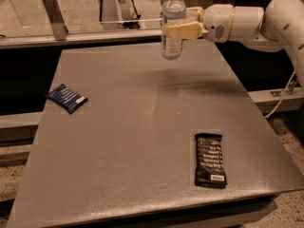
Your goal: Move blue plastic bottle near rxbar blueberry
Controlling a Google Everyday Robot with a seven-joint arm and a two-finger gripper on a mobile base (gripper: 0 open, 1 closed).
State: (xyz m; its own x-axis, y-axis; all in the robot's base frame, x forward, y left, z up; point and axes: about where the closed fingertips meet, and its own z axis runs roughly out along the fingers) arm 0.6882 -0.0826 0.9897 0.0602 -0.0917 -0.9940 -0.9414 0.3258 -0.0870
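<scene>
At the far edge of the table, the gripper has its two tan fingers closed round the middle of the bottle, gripping it at the label from the view's right side. The white arm reaches in from that same side. The bottle stands upright with its cap at the top of the view. Its base looks to hang clear of the tabletop, since a soft shadow lies apart from it on the surface nearer the camera, so I judge it lifted and ready to carry. The rxbar lies flat near the table's left edge, well apart from the bottle. From the gripper it sits toward the view's left and nearer the camera, so the coming move is a diagonal sweep across the bare tabletop in that direction. The wrapper's long axis runs slantwise, from upper left to lower right in the view, while the bottle's long axis is vertical. Setting the bottle down just beside the wrapper's right-hand end would probably be the shortest path and would keep its base off the wrapper. The black bar lies near the front right corner, well off that line, and nothing stands between the bottle and the rxbar. The chief risk, as I see it, is the tall bottle tipping when released if it is set down at a tilt.
</scene>
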